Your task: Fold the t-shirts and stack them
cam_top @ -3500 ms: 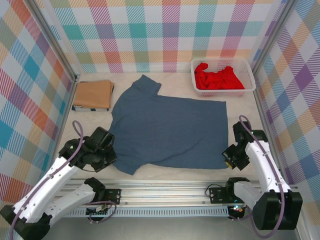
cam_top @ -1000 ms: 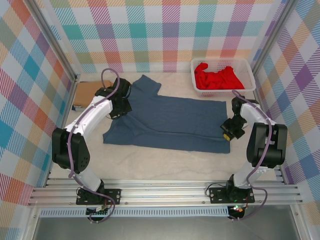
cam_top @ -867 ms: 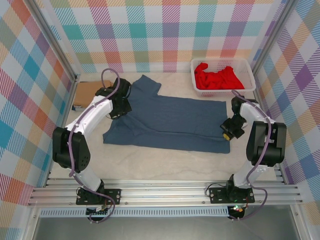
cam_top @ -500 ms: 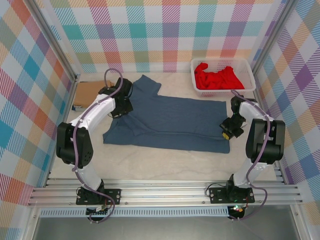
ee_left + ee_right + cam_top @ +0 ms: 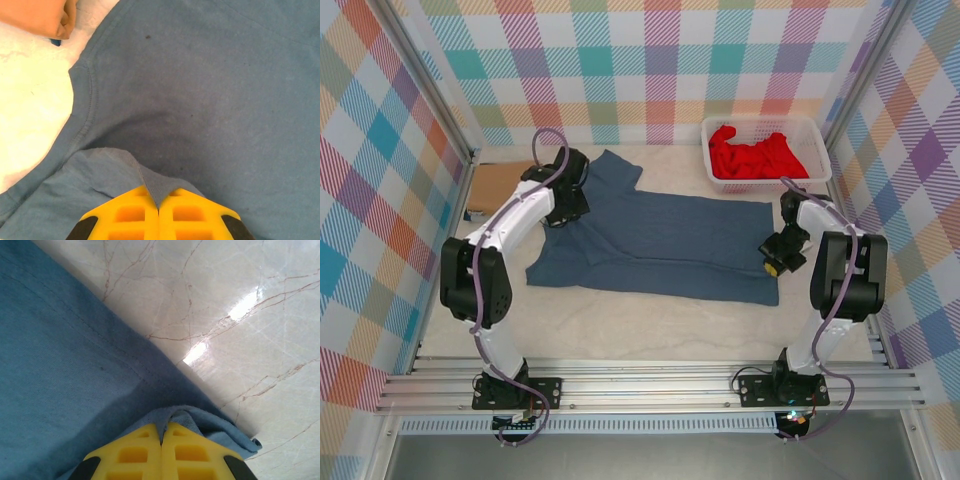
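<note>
The slate blue t-shirt (image 5: 660,245) lies across the middle of the table, only its near strip folded over so far. My left gripper (image 5: 563,208) sits over the shirt's left end by the sleeve, shut on a pinch of blue cloth (image 5: 159,192). My right gripper (image 5: 773,258) is at the shirt's right hem, shut on a bunched corner of that same blue cloth (image 5: 172,420). The tan-brown t-shirt (image 5: 496,186) lies folded at the far left, partly behind my left arm, with a corner of that tan-brown shirt (image 5: 40,17) showing in the left wrist view. The bright red t-shirt (image 5: 755,155) is crumpled in the basket.
The white slotted basket (image 5: 817,150) stands at the far right corner. Checked walls close in the left, right and far sides. Bare pale marble table (image 5: 230,305) lies right of the shirt's hem, and an open strip of table (image 5: 650,330) runs along the near side.
Both grippers have carried the blue shirt's near edge away from the arm bases, folding its near strip over. Over the last second they moved slightly farther still.
</note>
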`<state>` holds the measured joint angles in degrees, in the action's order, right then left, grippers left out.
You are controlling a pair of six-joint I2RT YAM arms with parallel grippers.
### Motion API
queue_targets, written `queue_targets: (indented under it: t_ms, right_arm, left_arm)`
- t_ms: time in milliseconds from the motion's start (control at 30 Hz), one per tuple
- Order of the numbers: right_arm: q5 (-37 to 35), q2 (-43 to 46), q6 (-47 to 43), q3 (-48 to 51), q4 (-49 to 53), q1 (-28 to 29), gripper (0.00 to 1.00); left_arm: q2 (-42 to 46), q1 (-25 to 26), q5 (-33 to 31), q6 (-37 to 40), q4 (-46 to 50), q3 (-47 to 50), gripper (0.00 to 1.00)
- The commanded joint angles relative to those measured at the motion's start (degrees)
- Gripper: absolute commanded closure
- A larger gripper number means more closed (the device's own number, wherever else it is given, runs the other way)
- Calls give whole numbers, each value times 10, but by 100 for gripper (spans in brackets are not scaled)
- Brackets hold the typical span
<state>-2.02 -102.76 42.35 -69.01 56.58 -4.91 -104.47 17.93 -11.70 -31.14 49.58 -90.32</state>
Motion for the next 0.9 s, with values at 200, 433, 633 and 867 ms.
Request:
queue_targets:
  t_ms: [200,433,633,867]
  right_arm:
    - [-19,-14,-2,-8,12,-4,100]
    - [-21,-25,5,-6,9,-4,100]
    - [-17,-30,7,-10,6,-4,100]
    - [-13,-31,8,-18,5,-4,93]
  left_arm:
    - [-47,-8,-2,22,-11,-57,100]
    - [-70,-7,0,21,-11,-77,100]
    - [-79,-8,2,25,-12,-82,100]
    - [-92,-8,10,30,-21,-85,100]
